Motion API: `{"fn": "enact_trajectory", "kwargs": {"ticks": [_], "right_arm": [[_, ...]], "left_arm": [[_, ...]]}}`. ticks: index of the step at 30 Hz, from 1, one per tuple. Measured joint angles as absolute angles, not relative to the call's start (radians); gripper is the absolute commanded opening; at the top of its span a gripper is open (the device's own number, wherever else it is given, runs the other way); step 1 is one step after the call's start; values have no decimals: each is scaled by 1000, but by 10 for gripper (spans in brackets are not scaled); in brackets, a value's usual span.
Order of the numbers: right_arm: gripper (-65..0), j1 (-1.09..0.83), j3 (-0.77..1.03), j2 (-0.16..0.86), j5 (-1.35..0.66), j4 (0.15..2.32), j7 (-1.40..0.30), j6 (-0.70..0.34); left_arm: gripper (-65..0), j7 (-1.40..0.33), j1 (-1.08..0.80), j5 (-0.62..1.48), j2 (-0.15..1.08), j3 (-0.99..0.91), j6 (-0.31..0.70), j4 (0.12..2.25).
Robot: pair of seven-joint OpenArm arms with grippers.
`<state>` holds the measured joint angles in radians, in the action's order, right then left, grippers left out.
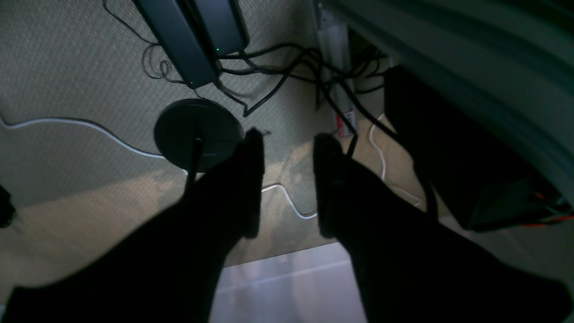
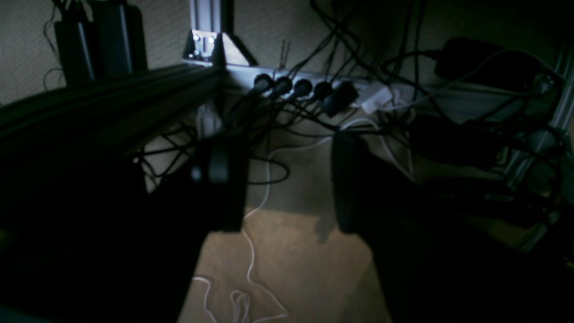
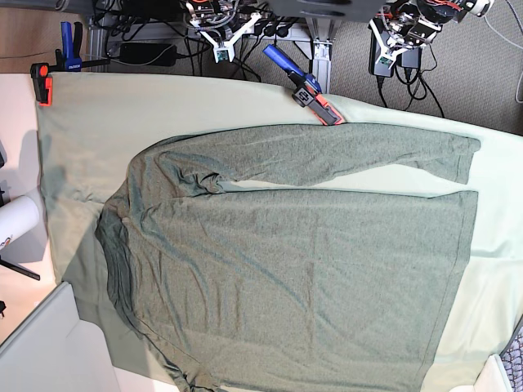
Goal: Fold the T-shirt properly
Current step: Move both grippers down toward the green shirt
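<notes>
Both grippers (image 1: 287,179) (image 2: 287,179) seemingly agape; one T-shirt (image 3: 286,261) lies flat.

No legible txt, labels or nos. anywhere.

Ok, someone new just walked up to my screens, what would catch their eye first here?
First the big olive-green T-shirt, spread flat over the pale green table cloth and filling most of the base view, one long sleeve stretched along its upper edge. Next the blue and orange clamp at the cloth's far edge. Both wrist views show only open, empty pincers, left and right, over cable-strewn carpet.
</notes>
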<state>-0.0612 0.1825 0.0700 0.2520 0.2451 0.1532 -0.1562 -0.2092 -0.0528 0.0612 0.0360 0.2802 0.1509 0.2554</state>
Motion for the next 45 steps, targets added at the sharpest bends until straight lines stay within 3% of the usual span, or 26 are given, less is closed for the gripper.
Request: {"fn": "enact_trajectory", "kwargs": {"ticks": [3,13,19,21,28,36,45], "right_arm": [[-348,-61,183,75,252,245,153,-157],[-348,-61,172,85,252,245,153,-157],[-349,-111,63,86,252,287,155,-157],[-349,-154,11,95,252,332,155,-157],[-348,-393,-93,196,249,603,149,-159],[-348,-668,-95,355,83,1007,123,-155],[-348,-908,91,443,-118,1556,-114,-151]], "left_arm": [[-426,-209,-53,62,36,280,196,255],[-426,-193,-72,61,36,280,199,256],[-426,-180,-115,34,43,280,200,270],[-426,-179,-147,38,57,280,261,307],[-426,-173,-332,207,156,257,448,613],[-426,-191,-604,339,180,51,661,1061],[-426,-461,-809,730,183,-176,682,1532]]}}
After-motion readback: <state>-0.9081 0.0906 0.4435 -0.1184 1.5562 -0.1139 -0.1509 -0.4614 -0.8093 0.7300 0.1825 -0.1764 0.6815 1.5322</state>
